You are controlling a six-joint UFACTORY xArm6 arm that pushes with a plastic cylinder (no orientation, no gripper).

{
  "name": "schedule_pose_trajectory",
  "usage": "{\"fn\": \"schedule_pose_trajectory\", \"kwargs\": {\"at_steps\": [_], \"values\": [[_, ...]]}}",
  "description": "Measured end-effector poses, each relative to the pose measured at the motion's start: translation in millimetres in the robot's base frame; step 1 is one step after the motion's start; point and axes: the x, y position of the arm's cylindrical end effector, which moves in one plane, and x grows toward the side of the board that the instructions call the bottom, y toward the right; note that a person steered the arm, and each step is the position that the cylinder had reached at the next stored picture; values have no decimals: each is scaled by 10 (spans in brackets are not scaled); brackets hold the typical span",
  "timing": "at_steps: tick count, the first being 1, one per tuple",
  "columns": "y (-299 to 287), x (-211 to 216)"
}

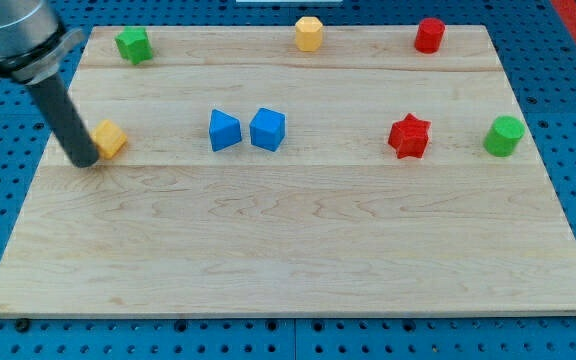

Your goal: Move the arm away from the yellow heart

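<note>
The yellow heart lies on the wooden board near its left edge, at mid height. My tip rests on the board just left of and slightly below the heart, very close to it or touching it. The dark rod rises from the tip toward the view's top left, where the grey arm body fills the corner.
A green block, a yellow hexagon and a red block line the board's top edge. A blue triangle-like block and a blue cube sit mid-board. A red star and a green cylinder are at the right.
</note>
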Motion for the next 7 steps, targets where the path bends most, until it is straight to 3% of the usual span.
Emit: {"fn": "schedule_pose_trajectory", "kwargs": {"at_steps": [4, 6, 7], "values": [[300, -31], [1331, 391], [1423, 418]]}}
